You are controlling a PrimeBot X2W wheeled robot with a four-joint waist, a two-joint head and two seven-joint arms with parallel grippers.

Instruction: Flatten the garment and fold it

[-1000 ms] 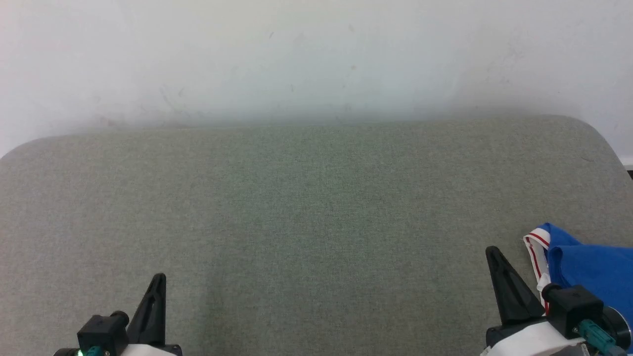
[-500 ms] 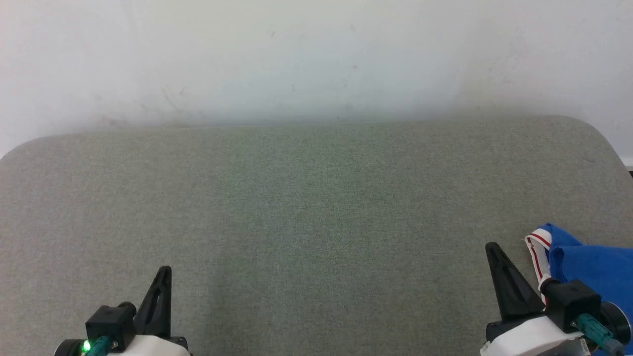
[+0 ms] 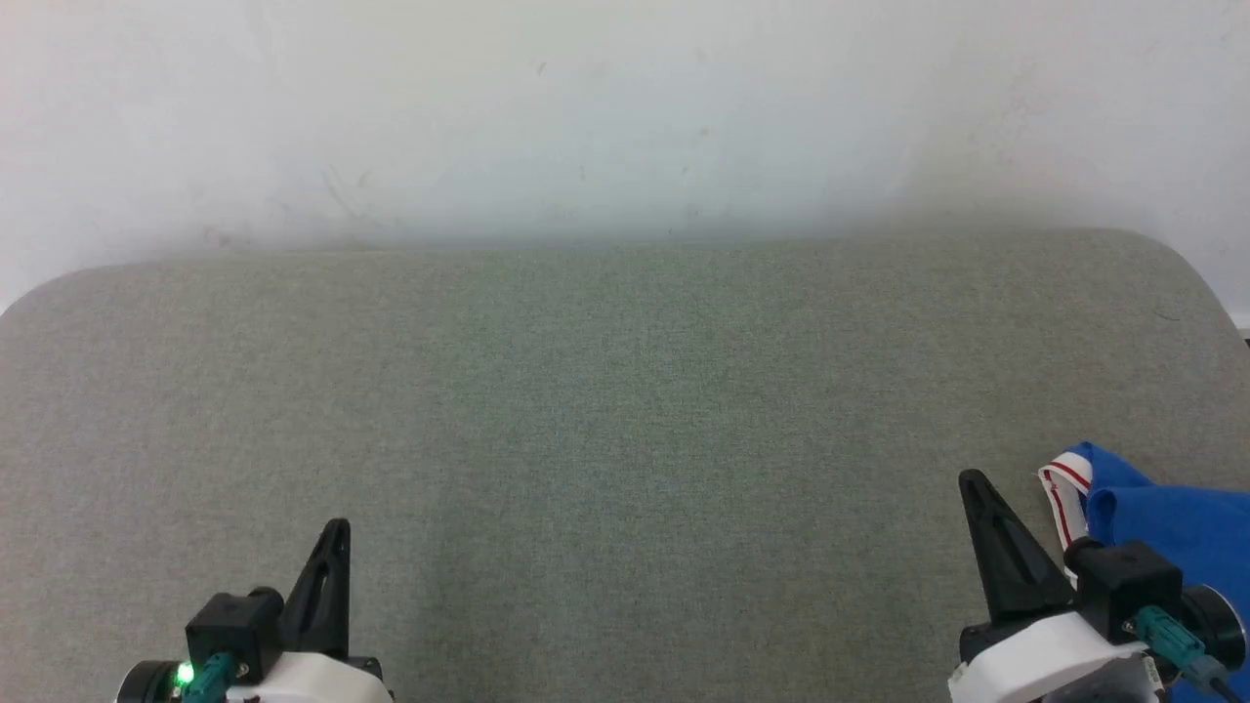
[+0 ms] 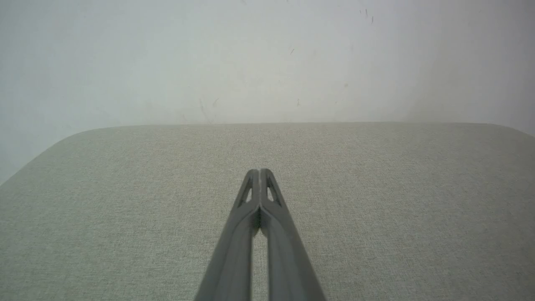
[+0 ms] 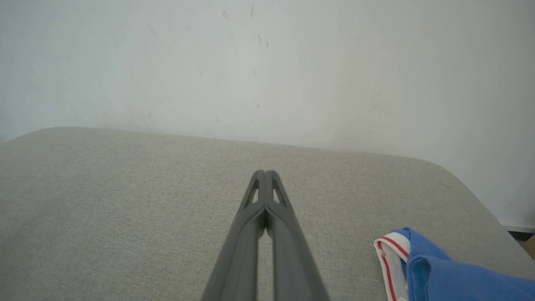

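Observation:
The garment (image 3: 1172,522), royal blue with a white edge striped red, lies bunched at the lower right of the grey cushion; most of it runs out of frame. In the right wrist view the garment (image 5: 443,276) sits to the right of my fingers, apart from them. My right gripper (image 3: 972,480) is shut and holds nothing, just left of the fabric's trim; its tips (image 5: 265,172) meet above bare cushion. At the lower left my left gripper (image 3: 337,527) is shut and holds nothing, its tips (image 4: 259,170) pressed together over the cushion.
A wide grey-green fabric cushion (image 3: 605,391) spans the head view, with rounded far corners. Behind it rises a pale scuffed wall (image 3: 625,107). A dark gap (image 5: 520,234) shows past the cushion's far right corner.
My left gripper has crept up and slightly right in the head view. The right gripper has shifted slightly. The garment has not moved.

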